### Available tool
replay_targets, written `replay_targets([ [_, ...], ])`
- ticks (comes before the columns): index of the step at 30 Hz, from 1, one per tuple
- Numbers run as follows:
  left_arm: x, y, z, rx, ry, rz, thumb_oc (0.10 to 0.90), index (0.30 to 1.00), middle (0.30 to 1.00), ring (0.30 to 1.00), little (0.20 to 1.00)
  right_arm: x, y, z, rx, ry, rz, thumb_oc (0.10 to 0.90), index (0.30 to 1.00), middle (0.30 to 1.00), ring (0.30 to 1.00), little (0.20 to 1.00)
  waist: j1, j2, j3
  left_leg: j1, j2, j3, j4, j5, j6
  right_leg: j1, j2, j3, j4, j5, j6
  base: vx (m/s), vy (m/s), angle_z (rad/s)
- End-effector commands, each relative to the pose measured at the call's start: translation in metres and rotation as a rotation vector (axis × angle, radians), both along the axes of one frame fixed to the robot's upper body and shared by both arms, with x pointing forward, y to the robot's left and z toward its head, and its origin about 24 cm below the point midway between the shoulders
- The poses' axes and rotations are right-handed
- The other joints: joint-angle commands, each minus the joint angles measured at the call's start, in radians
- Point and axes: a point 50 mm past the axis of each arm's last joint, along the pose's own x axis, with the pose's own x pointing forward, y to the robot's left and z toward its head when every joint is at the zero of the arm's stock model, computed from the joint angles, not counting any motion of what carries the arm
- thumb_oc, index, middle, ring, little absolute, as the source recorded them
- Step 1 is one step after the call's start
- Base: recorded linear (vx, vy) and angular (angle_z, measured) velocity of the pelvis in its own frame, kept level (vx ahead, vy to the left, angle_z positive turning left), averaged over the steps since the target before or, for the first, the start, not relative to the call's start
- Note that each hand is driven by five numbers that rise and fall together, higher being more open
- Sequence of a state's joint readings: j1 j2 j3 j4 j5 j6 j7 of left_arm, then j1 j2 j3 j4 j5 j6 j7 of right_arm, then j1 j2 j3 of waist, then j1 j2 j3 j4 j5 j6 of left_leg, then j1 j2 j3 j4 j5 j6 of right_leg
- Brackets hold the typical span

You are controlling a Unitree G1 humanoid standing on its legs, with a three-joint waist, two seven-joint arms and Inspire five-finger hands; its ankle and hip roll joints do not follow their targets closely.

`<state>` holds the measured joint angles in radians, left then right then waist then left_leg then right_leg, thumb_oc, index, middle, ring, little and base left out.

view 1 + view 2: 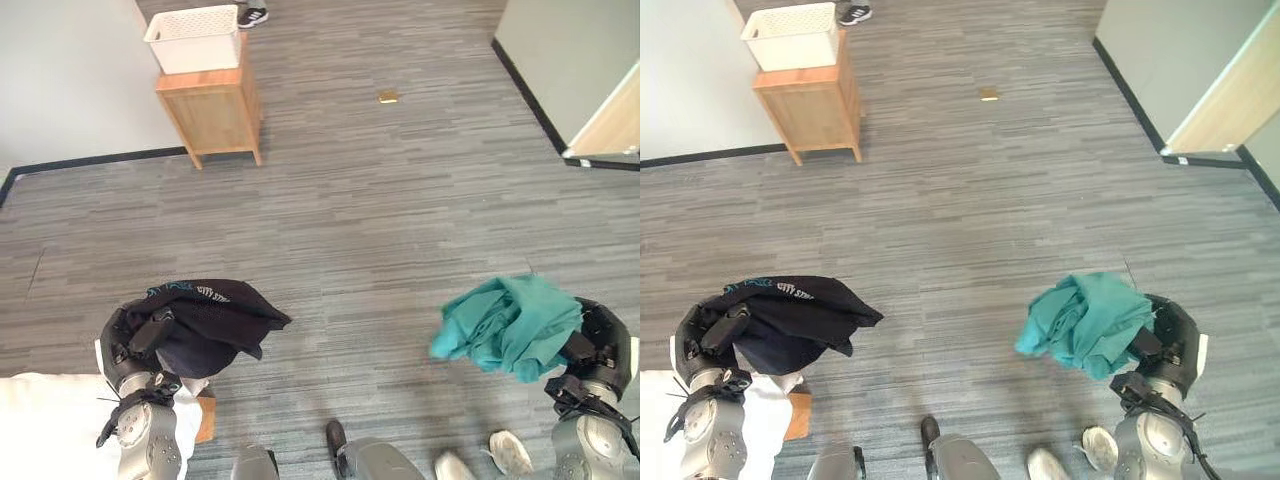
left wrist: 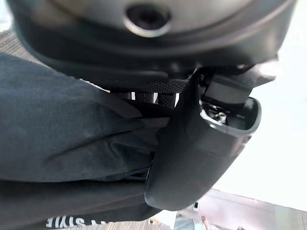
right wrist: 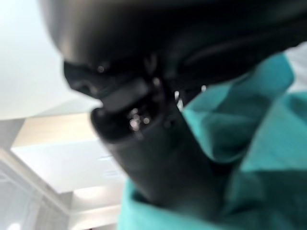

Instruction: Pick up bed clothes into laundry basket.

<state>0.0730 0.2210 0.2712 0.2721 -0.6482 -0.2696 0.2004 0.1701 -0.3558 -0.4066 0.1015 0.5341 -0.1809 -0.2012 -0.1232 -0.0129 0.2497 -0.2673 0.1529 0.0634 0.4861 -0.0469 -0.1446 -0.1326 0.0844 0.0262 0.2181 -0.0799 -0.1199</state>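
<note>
Presently both garments are off the floor and in hand. The left hand has its fingers and thumb curled round a black printed cloth garment, which drapes over the hand and hangs toward the robot's middle; the left wrist view shows the thumb pressed into the dark fabric. The right hand is likewise clamped on a bunched teal cloth garment, which spills inward from the fingers.

The white slotted plastic laundry basket sits on top of a small wooden cabinet against the wall, well apart from both hands, ahead and to the robot's left. The left hand with the black garment is judged the nearer of the two; the teal garment must cross further over the grey plank floor. A white bed corner lies just beside the left arm.
</note>
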Motion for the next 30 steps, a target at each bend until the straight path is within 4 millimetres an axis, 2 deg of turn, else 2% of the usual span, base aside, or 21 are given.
replay_targets([
  [1, 0.009, 0.022, 0.056, 0.186, -0.226, 0.027, 0.400, 0.300, 0.300, 0.300, 0.300, 0.007, -0.013, 0.067, -0.236, -0.234, 0.031, 0.400, 0.300, 0.300, 0.300, 0.300, 0.034, 0.032, -0.030, 0.024, -0.132, 0.017, -0.312, 0.116, 0.062, 0.060, -0.032, 0.194, -0.091, -0.036, 0.146, 0.24, -0.041, 0.33],
  [2, 0.009, 0.022, 0.056, 0.186, -0.226, 0.027, 0.400, 0.300, 0.300, 0.300, 0.300, 0.007, -0.013, 0.068, -0.236, -0.234, 0.030, 0.400, 0.300, 0.300, 0.300, 0.300, 0.034, 0.033, -0.030, 0.028, -0.132, 0.018, -0.325, 0.128, 0.062, 0.059, -0.032, 0.195, -0.093, -0.031, 0.146, 0.41, -0.086, 0.13],
  [3, 0.010, 0.020, 0.055, 0.187, -0.224, 0.020, 0.400, 0.300, 0.300, 0.300, 0.300, 0.010, -0.011, 0.068, -0.241, -0.231, 0.041, 0.400, 0.300, 0.300, 0.300, 0.300, 0.048, 0.039, -0.027, 0.009, -0.166, -0.001, -0.399, 0.155, 0.060, 0.089, -0.016, 0.205, -0.099, -0.037, 0.145, 0.40, -0.136, -0.10],
  [4, 0.010, 0.020, 0.054, 0.202, -0.210, 0.011, 0.400, 0.300, 0.300, 0.300, 0.300, 0.013, -0.008, 0.067, -0.246, -0.223, 0.055, 0.400, 0.300, 0.300, 0.300, 0.300, 0.064, 0.049, -0.037, -0.018, -0.190, 0.024, -0.466, 0.179, 0.061, 0.134, 0.009, 0.218, -0.105, -0.052, 0.140, 0.57, -0.167, -0.02],
  [7, 0.007, 0.023, 0.057, 0.235, -0.205, 0.019, 0.400, 0.300, 0.300, 0.300, 0.300, 0.019, -0.002, 0.068, -0.262, -0.221, 0.074, 0.400, 0.300, 0.300, 0.300, 0.300, 0.092, 0.048, -0.046, -0.010, -0.194, 0.068, -0.477, 0.197, 0.063, 0.186, 0.013, 0.238, -0.111, -0.085, 0.137, 0.33, -0.062, -0.26],
  [9, 0.001, 0.027, 0.059, 0.236, -0.215, 0.046, 0.400, 0.300, 0.300, 0.300, 0.300, 0.021, 0.003, 0.068, -0.259, -0.224, 0.102, 0.400, 0.300, 0.300, 0.300, 0.300, 0.102, 0.051, -0.058, 0.031, -0.193, 0.081, -0.467, 0.166, 0.091, 0.217, -0.019, 0.229, -0.089, -0.144, 0.150, 0.47, 0.031, -0.66],
  [10, -0.003, 0.031, 0.062, 0.239, -0.222, 0.086, 0.400, 0.300, 0.300, 0.300, 0.300, 0.024, 0.006, 0.066, -0.251, -0.222, 0.119, 0.400, 0.300, 0.300, 0.300, 0.300, 0.123, 0.047, -0.069, 0.033, -0.193, 0.086, -0.443, 0.148, 0.106, 0.241, -0.057, 0.221, -0.048, -0.165, 0.165, 0.42, 0.039, -0.51],
  [11, -0.003, 0.031, 0.060, 0.236, -0.217, 0.088, 0.400, 0.300, 0.300, 0.300, 0.300, 0.024, 0.007, 0.064, -0.248, -0.210, 0.124, 0.400, 0.300, 0.300, 0.300, 0.300, 0.128, 0.046, -0.076, 0.041, -0.188, 0.097, -0.443, 0.143, 0.112, 0.233, -0.066, 0.221, -0.033, -0.162, 0.172, 0.49, 0.051, -0.32],
  [12, -0.006, 0.032, 0.057, 0.229, -0.203, 0.103, 0.400, 0.300, 0.300, 0.300, 0.300, 0.022, 0.007, 0.060, -0.246, -0.191, 0.130, 0.400, 0.300, 0.300, 0.300, 0.300, 0.132, 0.043, -0.092, 0.076, -0.198, 0.101, -0.444, 0.120, 0.133, 0.216, -0.096, 0.221, 0.051, -0.151, 0.197, 0.51, 0.032, -0.39],
  [13, -0.005, 0.032, 0.057, 0.226, -0.202, 0.100, 0.400, 0.300, 0.300, 0.300, 0.300, 0.020, 0.008, 0.055, -0.241, -0.164, 0.139, 0.400, 0.300, 0.300, 0.300, 0.300, 0.120, 0.039, -0.085, 0.134, -0.206, 0.100, -0.448, 0.089, 0.147, 0.144, -0.123, 0.204, 0.255, -0.052, 0.243, 0.42, 0.024, -0.44],
  [14, -0.005, 0.032, 0.058, 0.226, -0.203, 0.101, 0.400, 0.300, 0.300, 0.300, 0.300, 0.020, 0.008, 0.055, -0.241, -0.165, 0.139, 0.400, 0.300, 0.300, 0.300, 0.300, 0.121, 0.042, -0.084, 0.130, -0.200, 0.102, -0.449, 0.095, 0.146, 0.137, -0.117, 0.206, 0.260, -0.047, 0.243, 0.28, -0.038, -0.21],
  [15, -0.003, 0.032, 0.060, 0.233, -0.209, 0.096, 0.400, 0.300, 0.300, 0.300, 0.300, 0.018, 0.007, 0.053, -0.233, -0.164, 0.130, 0.400, 0.300, 0.300, 0.300, 0.300, 0.107, 0.049, -0.071, 0.153, -0.188, 0.089, -0.453, 0.091, 0.144, 0.075, -0.088, 0.224, 0.346, 0.010, 0.257, 0.09, -0.054, -0.02],
  [16, -0.003, 0.034, 0.062, 0.247, -0.211, 0.094, 0.400, 0.300, 0.300, 0.300, 0.300, 0.017, 0.007, 0.051, -0.226, -0.166, 0.123, 0.400, 0.300, 0.300, 0.300, 0.300, 0.095, 0.060, -0.059, 0.169, -0.177, 0.075, -0.453, 0.085, 0.143, 0.023, -0.059, 0.245, 0.408, 0.010, 0.255, 0.24, -0.103, 0.34],
  [17, -0.001, 0.035, 0.067, 0.273, -0.218, 0.077, 0.400, 0.300, 0.300, 0.300, 0.300, 0.017, 0.009, 0.044, -0.185, -0.166, 0.114, 0.400, 0.300, 0.300, 0.300, 0.300, 0.078, 0.079, -0.045, 0.190, -0.165, 0.044, -0.457, 0.078, 0.141, -0.042, -0.031, 0.278, 0.418, -0.048, 0.230, 0.19, -0.081, 0.51],
  [18, 0.000, 0.035, 0.067, 0.273, -0.218, 0.077, 0.400, 0.300, 0.300, 0.300, 0.300, 0.017, 0.009, 0.044, -0.185, -0.167, 0.114, 0.400, 0.300, 0.300, 0.300, 0.300, 0.077, 0.078, -0.046, 0.190, -0.166, 0.042, -0.458, 0.076, 0.140, -0.042, -0.032, 0.276, 0.421, -0.052, 0.229, 0.19, -0.099, 0.82],
  [20, 0.006, 0.034, 0.072, 0.286, -0.234, 0.056, 0.400, 0.300, 0.300, 0.300, 0.300, 0.019, 0.009, 0.041, -0.174, -0.155, 0.112, 0.400, 0.300, 0.300, 0.300, 0.300, 0.069, 0.094, -0.039, 0.210, -0.160, 0.018, -0.472, 0.073, 0.129, -0.072, -0.045, 0.286, 0.301, -0.099, 0.213, 0.15, -0.116, 0.75],
  [21, 0.013, 0.032, 0.076, 0.292, -0.251, 0.041, 0.400, 0.300, 0.300, 0.300, 0.300, 0.020, 0.008, 0.040, -0.168, -0.152, 0.114, 0.400, 0.300, 0.300, 0.300, 0.300, 0.052, 0.078, -0.045, 0.233, -0.181, 0.003, -0.497, 0.053, 0.117, -0.112, -0.035, 0.315, 0.064, -0.072, 0.233, 0.21, -0.153, 0.52],
  [22, 0.014, 0.033, 0.077, 0.308, -0.243, 0.051, 0.400, 0.300, 0.300, 0.300, 0.300, 0.017, 0.005, 0.043, -0.191, -0.170, 0.093, 0.400, 0.300, 0.300, 0.300, 0.300, 0.051, 0.081, -0.057, 0.232, -0.180, -0.011, -0.491, 0.040, 0.120, -0.063, -0.048, 0.317, -0.007, -0.056, 0.236, 0.17, -0.125, 0.28],
  [23, 0.014, 0.033, 0.077, 0.310, -0.242, 0.050, 0.400, 0.300, 0.300, 0.300, 0.300, 0.017, 0.005, 0.043, -0.191, -0.170, 0.091, 0.400, 0.300, 0.300, 0.300, 0.300, 0.048, 0.081, -0.055, 0.232, -0.180, -0.015, -0.486, 0.037, 0.120, -0.054, -0.051, 0.314, -0.019, -0.052, 0.236, 0.10, -0.083, 0.26],
  [25, 0.014, 0.029, 0.072, 0.300, -0.232, 0.017, 0.400, 0.300, 0.300, 0.300, 0.300, 0.016, 0.008, 0.040, -0.180, -0.152, 0.124, 0.400, 0.300, 0.300, 0.300, 0.300, 0.044, 0.059, -0.061, 0.238, -0.171, 0.004, -0.501, 0.041, 0.112, -0.011, -0.059, 0.306, -0.125, 0.016, 0.246, 0.07, -0.186, 0.56],
  [30, 0.015, 0.024, 0.063, 0.275, -0.208, -0.019, 0.400, 0.300, 0.300, 0.300, 0.300, 0.012, 0.000, 0.047, -0.196, -0.165, 0.101, 0.400, 0.300, 0.300, 0.300, 0.300, 0.042, 0.053, -0.099, 0.252, -0.171, -0.003, -0.545, 0.064, 0.110, 0.063, -0.059, 0.286, -0.205, 0.041, 0.229, 0.10, -0.094, 0.21],
])
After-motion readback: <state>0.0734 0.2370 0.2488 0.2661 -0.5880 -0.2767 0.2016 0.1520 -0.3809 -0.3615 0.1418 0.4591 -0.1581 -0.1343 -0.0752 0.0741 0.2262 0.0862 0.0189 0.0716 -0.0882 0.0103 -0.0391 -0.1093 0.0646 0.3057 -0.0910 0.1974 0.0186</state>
